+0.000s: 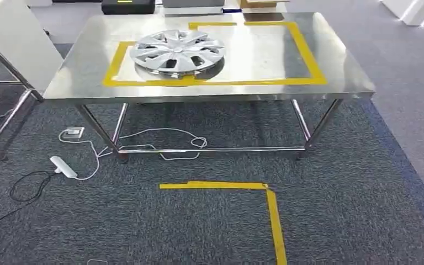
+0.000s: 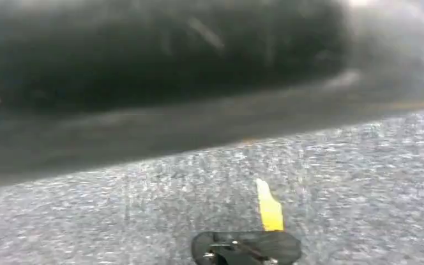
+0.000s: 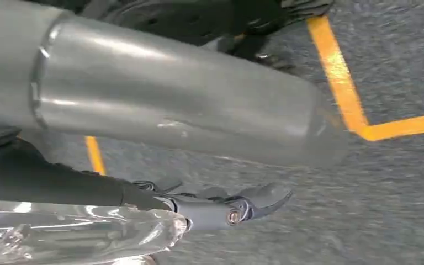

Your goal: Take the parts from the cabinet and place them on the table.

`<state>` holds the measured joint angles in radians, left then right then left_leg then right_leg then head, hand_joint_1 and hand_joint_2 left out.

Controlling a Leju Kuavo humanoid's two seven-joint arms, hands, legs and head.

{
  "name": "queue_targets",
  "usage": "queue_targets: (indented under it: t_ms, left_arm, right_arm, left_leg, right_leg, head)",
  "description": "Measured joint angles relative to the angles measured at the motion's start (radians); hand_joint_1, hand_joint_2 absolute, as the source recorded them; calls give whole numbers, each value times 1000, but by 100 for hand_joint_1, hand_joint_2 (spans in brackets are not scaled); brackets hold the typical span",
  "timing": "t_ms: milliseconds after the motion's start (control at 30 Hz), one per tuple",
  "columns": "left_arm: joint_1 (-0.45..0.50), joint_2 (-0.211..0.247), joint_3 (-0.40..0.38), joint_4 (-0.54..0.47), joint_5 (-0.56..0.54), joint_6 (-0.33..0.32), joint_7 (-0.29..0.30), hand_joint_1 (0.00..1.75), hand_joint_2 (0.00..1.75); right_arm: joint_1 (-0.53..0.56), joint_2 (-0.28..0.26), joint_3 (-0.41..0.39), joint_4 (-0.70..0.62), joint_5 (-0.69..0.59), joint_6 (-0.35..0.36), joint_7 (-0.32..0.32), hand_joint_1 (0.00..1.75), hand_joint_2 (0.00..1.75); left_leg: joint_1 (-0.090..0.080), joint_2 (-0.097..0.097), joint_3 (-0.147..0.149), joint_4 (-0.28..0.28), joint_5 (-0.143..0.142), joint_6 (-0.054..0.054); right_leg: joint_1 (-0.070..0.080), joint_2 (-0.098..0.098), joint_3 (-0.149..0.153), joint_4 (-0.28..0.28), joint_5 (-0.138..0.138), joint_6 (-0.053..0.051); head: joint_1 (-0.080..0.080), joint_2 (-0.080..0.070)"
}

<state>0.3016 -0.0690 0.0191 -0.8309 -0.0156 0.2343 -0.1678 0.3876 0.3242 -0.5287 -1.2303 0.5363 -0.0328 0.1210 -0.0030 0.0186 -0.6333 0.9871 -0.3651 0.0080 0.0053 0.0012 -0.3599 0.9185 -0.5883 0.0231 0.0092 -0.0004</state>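
Silver plastic wheel cover lies flat on the stainless-steel bench, overlapping the left edge of the yellow tape rectangle. Right hand hangs over grey carpet; grasp state indeterminate. Left hand state also indeterminate.

Glossy silver plastic hubcap on polished steel table; rough grey carpet.

Your right hand reaches over grey carpet, its dark fingers curled. A clear, shiny part lies against its palm side. Yellow tape runs on the carpet beyond the fingertips.
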Motion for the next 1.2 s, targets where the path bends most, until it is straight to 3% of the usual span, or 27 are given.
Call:
queue_targets:
  t_ms: [33,67,100,167,200,233,300,333,367,400,433,500,567,600,667,700,733,800,833,867,933,967,1033,1067,1133,1167,1200]
  left_arm:
    - [0,0,3,4,-2,-2,-5,0,0]
    - [-1,1,11,12,-7,-7,-11,0,0]
    - [2,0,15,18,-8,-8,-14,0,0]
    - [2,-2,20,26,-8,-8,-16,0,0]
    - [-1,-2,22,30,-8,-8,-16,0,0]
    - [-6,-3,24,35,-10,-8,-17,0,0]
    - [-10,-3,26,41,-10,-8,-17,0,0]
    - [-10,-3,26,42,-11,-8,-18,0,0]
    - [-10,-3,27,43,-11,-8,-18,0,0]
    - [-13,-3,27,44,-11,-8,-19,0,0]
    - [-16,-3,28,44,-11,-8,-24,0,0]
    - [-26,-3,28,53,-11,-11,-33,0,0]
    - [-27,-7,27,65,-8,-12,-36,0,0]
    - [-28,-6,28,68,-7,-13,-38,0,0]
    - [-32,-2,29,77,-6,-14,-52,0,0]
    - [-34,-2,29,81,-6,-16,-53,0,0]
    - [-35,-2,29,86,-5,-17,-54,0,0]
    - [-36,-3,29,92,-5,-17,-55,0,0]
    - [-39,-3,28,96,-3,-17,-56,0,0]
    - [-40,-3,28,100,3,-15,-61,0,0]
    - [-47,-5,28,104,4,-10,-68,0,0]
    - [-50,-5,28,108,5,-8,-69,0,0]
    - [-54,-4,28,114,7,-6,-71,0,0]
    - [-53,-2,28,118,9,-5,-71,0,0]
    - [-49,-2,28,123,13,-4,-74,0,0]
    - [-49,-2,28,127,13,-4,-74,0,0]
    - [-49,-2,28,129,13,-4,-74,0,0]
  right_arm:
    - [-3,0,-3,9,11,5,-12,0,0]
    - [-6,0,-10,23,24,11,-25,0,0]
    - [-6,0,-17,30,34,15,-30,0,0]
    - [-7,0,-24,41,46,24,-37,0,0]
    - [-11,0,-28,45,50,29,-38,0,0]
    - [-16,0,-31,52,55,35,-39,0,0]
    - [-21,0,-37,58,62,43,-39,0,0]
    - [-21,0,-38,59,65,47,-37,0,0]
    - [-21,0,-38,61,69,51,-36,0,0]
    - [-21,0,-40,62,74,55,-33,0,0]
    - [-21,0,-42,63,78,61,-33,0,0]
    - [-22,0,-46,65,84,74,-30,0,0]
    - [-21,0,-50,68,86,84,-29,0,0]
    - [-20,0,-52,69,88,87,-29,0,0]
    - [-20,0,-59,73,95,88,-29,0,0]
    - [-20,0,-61,73,95,89,-30,0,0]
    - [-20,0,-62,75,96,90,-30,0,0]
    - [-20,0,-63,77,99,93,-31,0,0]
    - [-21,0,-63,78,100,96,-33,0,0]
    - [-21,0,-63,79,102,99,-37,0,0]
    - [-25,-1,-65,79,103,106,-48,0,0]
    - [-29,-1,-66,79,101,109,-50,0,0]
    - [-28,-1,-68,80,92,121,-51,0,0]
    - [-24,0,-71,81,87,125,-51,0,0]
    - [-20,0,-77,81,79,135,-48,0,0]
    - [-18,0,-79,81,77,138,-47,0,0]
    - [-18,0,-81,81,76,138,-47,0,0]
  left_leg:
    - [-2,-1,-7,-1,13,-7]
    - [3,-8,-16,5,-5,-13]
    - [2,-10,-24,35,-73,-21]
    - [6,-10,-40,163,-208,-26]
    - [7,-10,-45,237,-250,-28]
    - [6,-10,-43,294,-252,-29]
    - [6,-10,-1,301,-177,-24]
    - [6,-10,42,260,-140,-19]
    - [6,-11,103,188,-135,-13]
    - [4,-14,177,95,-164,-8]
    - [2,-16,219,10,-187,-4]
    - [-1,-16,209,-5,-198,-1]
    - [7,-11,191,-13,-181,18]
    - [6,-9,179,-13,-171,27]
    - [4,-8,151,-13,-148,34]
    - [2,-8,134,-12,-135,34]
    - [1,-7,117,-12,-123,33]
    - [-2,-4,88,-10,-100,30]
    - [-4,-4,76,-9,-89,29]
    - [-6,-4,68,-9,-80,27]
    - [-12,-5,61,-3,-67,19]
    - [-13,-2,57,0,-61,13]
    - [-10,0,49,-3,-46,0]
    - [-9,-1,45,5,-47,-5]
    - [-4,-9,16,89,-146,-18]
    - [0,-9,-10,173,-204,-25]
    - [3,-9,-32,247,-241,-29]
  right_leg:
    - [-3,-1,-15,0,11,-8]
    - [-9,-6,-28,1,25,-14]
    - [-8,-7,-43,4,36,-20]
    - [-5,-14,-73,10,59,-32]
    - [-3,-17,-91,14,71,-33]
    - [-1,-18,-114,22,83,-33]
    - [0,-20,-158,44,101,-32]
    - [1,-20,-175,56,109,-30]
    - [1,-19,-195,67,118,-27]
    - [5,-17,-210,78,127,-23]
    - [8,-17,-222,88,133,-19]
    - [6,-20,-241,90,160,-8]
    - [5,-15,-257,94,163,4]
    - [3,-9,-273,120,117,11]
    - [-2,-6,-311,251,4,20]
    - [-3,-5,-330,330,-37,24]
    - [-4,-5,-337,382,-41,25]
    - [-5,-5,-299,378,43,23]
    - [-5,-5,-248,324,89,17]
    - [-4,-5,-179,238,100,9]
    - [3,-8,-38,46,41,-6]
    - [2,-7,-34,13,18,-6]
    - [3,-6,-48,13,23,-18]
    - [-6,-9,-52,6,37,-25]
    - [-6,-12,-65,6,50,-38]
    - [-5,-12,-73,7,57,-38]
    - [-4,-13,-81,8,62,-37]
  head:
    - [1,0]
    - [1,0]
    - [-4,0]
    - [-5,0]
    - [-5,0]
    - [-5,0]
    - [-6,0]
    - [-5,0]
    - [-5,0]
    - [-6,0]
    - [-5,0]
    - [-6,0]
    - [-7,0]
    - [-3,0]
    - [1,0]
    - [0,0]
    - [2,0]
    - [1,0]
    - [1,0]
    - [1,0]
    - [2,0]
    - [0,0]
    - [2,0]
    - [3,0]
    - [-6,0]
    - [-5,0]
    - [-5,0]
